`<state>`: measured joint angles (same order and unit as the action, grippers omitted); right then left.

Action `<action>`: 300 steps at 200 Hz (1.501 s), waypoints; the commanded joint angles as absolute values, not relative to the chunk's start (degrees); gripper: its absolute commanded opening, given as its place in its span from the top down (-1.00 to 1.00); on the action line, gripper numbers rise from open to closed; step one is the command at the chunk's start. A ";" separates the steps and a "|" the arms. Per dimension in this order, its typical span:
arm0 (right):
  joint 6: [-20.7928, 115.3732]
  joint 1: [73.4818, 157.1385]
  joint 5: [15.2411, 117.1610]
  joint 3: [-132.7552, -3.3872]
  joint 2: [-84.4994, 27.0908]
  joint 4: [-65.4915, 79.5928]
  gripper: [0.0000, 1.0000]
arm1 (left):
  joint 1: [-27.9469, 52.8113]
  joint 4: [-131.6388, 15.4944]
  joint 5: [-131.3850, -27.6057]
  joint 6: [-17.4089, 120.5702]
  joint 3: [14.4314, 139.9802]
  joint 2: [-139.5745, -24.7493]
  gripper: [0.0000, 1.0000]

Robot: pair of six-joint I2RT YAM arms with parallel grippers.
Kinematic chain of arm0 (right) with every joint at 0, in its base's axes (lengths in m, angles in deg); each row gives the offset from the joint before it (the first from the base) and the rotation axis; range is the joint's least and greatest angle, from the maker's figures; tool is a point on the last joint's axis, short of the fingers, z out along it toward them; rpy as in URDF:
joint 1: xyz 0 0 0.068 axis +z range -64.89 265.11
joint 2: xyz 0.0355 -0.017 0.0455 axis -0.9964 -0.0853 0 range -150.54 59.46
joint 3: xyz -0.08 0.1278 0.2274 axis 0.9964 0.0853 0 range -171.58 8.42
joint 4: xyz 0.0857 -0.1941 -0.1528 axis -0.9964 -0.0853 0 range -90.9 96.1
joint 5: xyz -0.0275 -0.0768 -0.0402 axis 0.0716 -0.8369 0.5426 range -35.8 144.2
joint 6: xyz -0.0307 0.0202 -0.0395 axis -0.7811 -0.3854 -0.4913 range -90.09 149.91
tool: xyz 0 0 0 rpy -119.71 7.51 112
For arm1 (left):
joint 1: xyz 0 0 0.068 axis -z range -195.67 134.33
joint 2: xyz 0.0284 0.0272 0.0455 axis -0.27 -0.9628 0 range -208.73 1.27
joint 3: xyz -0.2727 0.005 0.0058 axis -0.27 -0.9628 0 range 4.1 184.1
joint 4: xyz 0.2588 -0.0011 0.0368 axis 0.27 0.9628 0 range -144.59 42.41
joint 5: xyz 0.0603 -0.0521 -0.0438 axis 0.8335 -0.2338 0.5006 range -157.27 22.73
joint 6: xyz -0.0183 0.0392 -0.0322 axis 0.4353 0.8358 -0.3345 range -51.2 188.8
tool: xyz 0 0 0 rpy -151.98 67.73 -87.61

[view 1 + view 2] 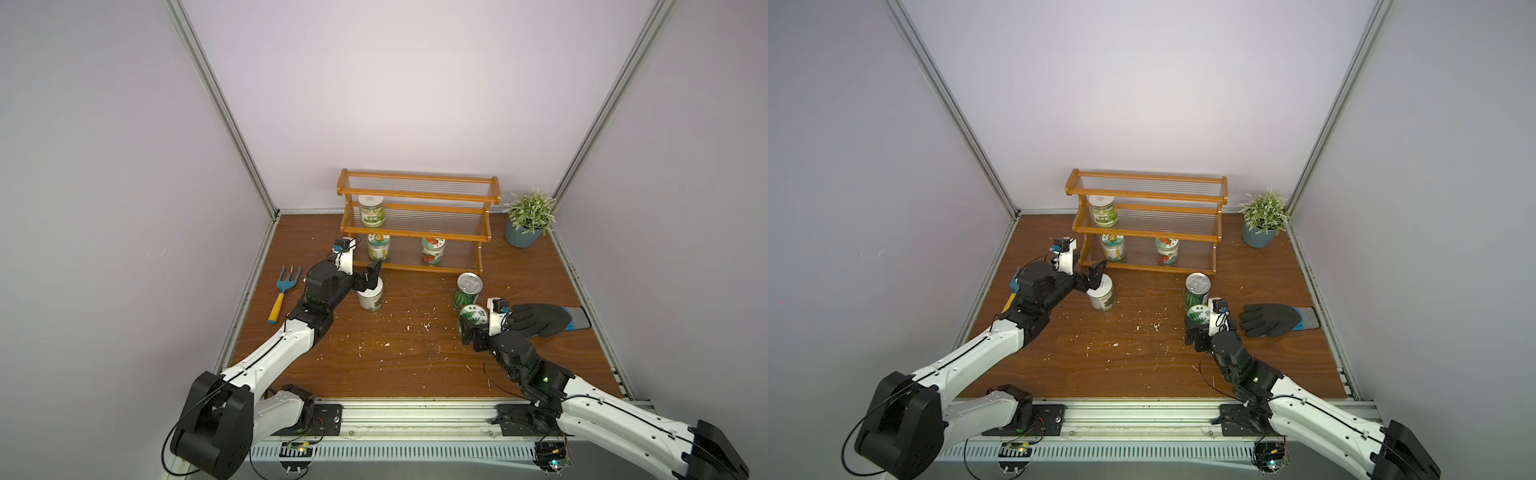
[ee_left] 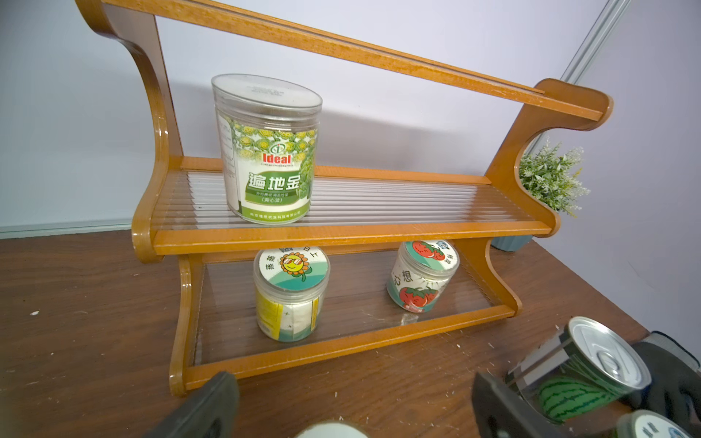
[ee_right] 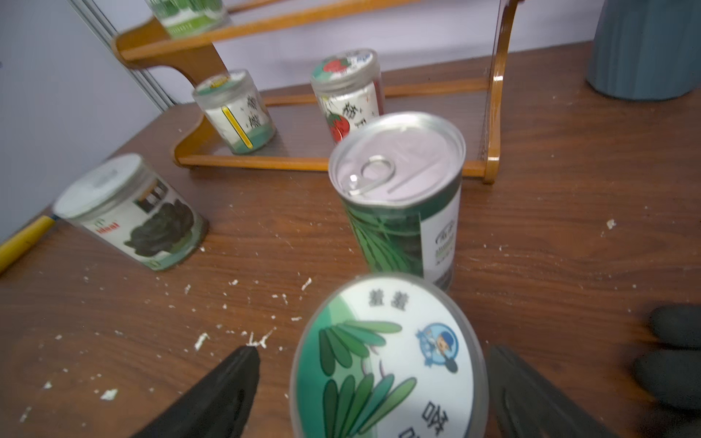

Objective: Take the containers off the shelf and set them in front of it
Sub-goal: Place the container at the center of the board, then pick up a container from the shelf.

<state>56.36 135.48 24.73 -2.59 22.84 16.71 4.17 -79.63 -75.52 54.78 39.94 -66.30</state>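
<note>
Over the brown table (image 1: 395,361), both top views give me six containers. Three stand on the shelf (image 1: 419,233): one tall green-label jar (image 1: 371,211) on the middle tier, and one sunflower-lid jar (image 1: 378,246) and one tomato-lid jar (image 1: 433,250) on the lowest tier. Three stand on the table in front of it: one white-lidded can (image 1: 371,300), one watermelon tin (image 1: 467,291) and, just beside the tin, one leaf-lid jar (image 1: 473,315). A top view alone shows whole one garden fork (image 1: 282,291), one black glove (image 1: 540,319) and one potted plant (image 1: 525,232). The left wrist view shows the left gripper (image 2: 352,379) with jaws wide apart above the can's white lid, holding nothing; only there can I read "Ideal" on the tall jar. The right wrist view shows the right gripper (image 3: 373,364) opened around the leaf-lid jar; only there is a gap between one finger (image 3: 227,386) and the jar seen.
</note>
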 commanded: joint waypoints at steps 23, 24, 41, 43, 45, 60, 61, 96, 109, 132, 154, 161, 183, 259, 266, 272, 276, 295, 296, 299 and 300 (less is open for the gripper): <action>54.78 138.12 20.94 -8.64 23.52 13.31 -0.98 | 3.58 -77.26 -71.20 56.98 48.81 -73.56 -0.98; 54.74 138.16 20.87 -8.77 23.47 13.35 -0.98 | 3.58 -77.26 -71.17 57.04 49.00 -73.81 -0.98; 54.08 139.21 19.88 -10.26 23.12 13.44 -0.98 | 3.49 -77.34 -70.61 57.99 52.99 -77.56 -0.98; 53.90 139.35 19.76 -10.47 23.15 13.52 -0.98 | 3.49 -77.46 -70.50 58.21 53.43 -78.03 -0.98; 53.72 139.41 19.75 -10.67 23.16 13.60 -0.98 | 3.49 -77.51 -70.40 58.35 53.81 -78.48 -0.98; 52.34 140.03 18.92 -12.35 23.16 14.13 -0.98 | 3.49 -77.96 -69.57 59.36 57.10 -81.84 -0.98; 52.24 140.12 18.85 -12.47 23.12 14.11 -0.98 | 3.49 -77.97 -69.52 59.47 57.27 -82.08 -0.98; 47.39 140.40 19.16 -16.88 20.88 16.70 -0.98 | 3.43 -81.30 -68.70 61.33 62.74 -88.82 -0.98; 45.53 140.39 19.47 -18.70 19.34 18.10 -0.98 | 3.41 -82.33 -67.68 61.51 64.28 -90.86 -0.98; 42.38 140.48 19.58 -21.46 16.61 21.11 -0.98 | 3.41 -84.67 -66.04 62.33 65.83 -93.66 -0.98; 40.13 140.37 19.53 -22.89 14.59 23.30 -0.98 | 3.41 -85.13 -64.92 63.69 68.07 -96.76 -0.98; 39.73 140.38 19.62 -23.12 14.18 23.79 -0.98 | 3.41 -85.19 -64.25 64.12 68.79 -97.60 -0.98; 39.10 140.35 19.70 -23.56 13.28 24.78 -0.98 | 3.41 -87.95 -62.58 64.66 69.27 -99.13 -0.98; 39.22 140.26 19.02 -22.86 12.35 25.90 -0.98 | 3.14 -91.10 -61.67 64.81 76.37 -106.00 -0.98; 39.15 140.28 19.09 -22.87 12.11 25.95 -0.98 | 3.06 -90.89 -61.41 64.76 77.21 -106.72 -0.98; 39.09 140.30 19.13 -22.87 11.90 26.09 -0.98 | 3.07 -91.08 -61.23 64.72 77.69 -107.09 -0.98; 39.05 140.35 19.17 -22.95 11.81 26.13 -0.98 | 3.05 -91.27 -61.13 64.65 77.90 -107.40 -0.98; 38.92 140.30 19.39 -23.13 11.15 26.44 -0.98 | 3.04 -92.32 -60.49 64.70 78.49 -108.06 -0.98; 38.90 140.26 19.39 -23.13 11.09 26.47 -0.98 | 3.05 -92.35 -60.41 64.73 78.52 -108.11 -0.98; 38.86 140.30 19.42 -23.13 11.02 26.58 -0.98 | 3.01 -92.45 -60.22 64.64 78.59 -108.16 -0.98; 38.87 140.30 19.41 -23.13 10.94 26.58 -0.98 | 3.03 -92.55 -60.14 64.66 78.61 -108.20 -0.98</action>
